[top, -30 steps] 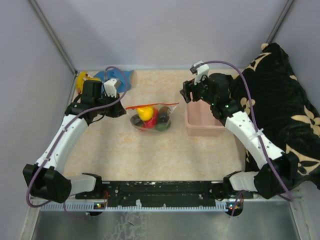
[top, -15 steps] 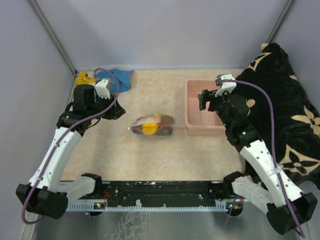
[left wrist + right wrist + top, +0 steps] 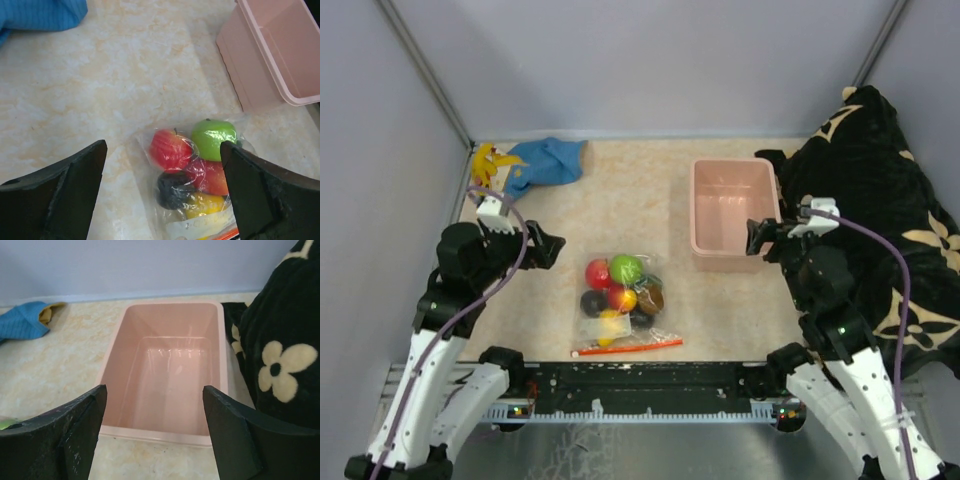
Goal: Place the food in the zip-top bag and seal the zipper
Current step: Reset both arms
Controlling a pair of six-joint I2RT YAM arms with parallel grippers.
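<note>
The zip-top bag [image 3: 618, 305] lies flat on the table near the front edge. Through its clear plastic I see the food [image 3: 626, 269]: red, green, yellow and dark round fruits [image 3: 209, 138]. The red-orange zipper [image 3: 627, 347] runs straight along the bag's near end; only a sliver shows in the left wrist view. My left gripper [image 3: 547, 249] is open to the left of the bag, and in its wrist view the fingers [image 3: 162, 147] frame the bag from above without touching it. My right gripper [image 3: 758, 238] is open and empty at the pink tub's near right corner [image 3: 155, 390].
An empty pink tub [image 3: 698, 210] stands right of centre [image 3: 160, 434], [image 3: 250, 85]. A blue cloth [image 3: 548, 160] and a yellow banana toy [image 3: 484, 158] lie in the back left corner. A black floral cloth [image 3: 880, 190] covers the right side.
The bag, hanging from my left gripper a second ago, has dropped and now lies flat nearer the front. The left gripper opened, and both arms pulled back toward their bases.
</note>
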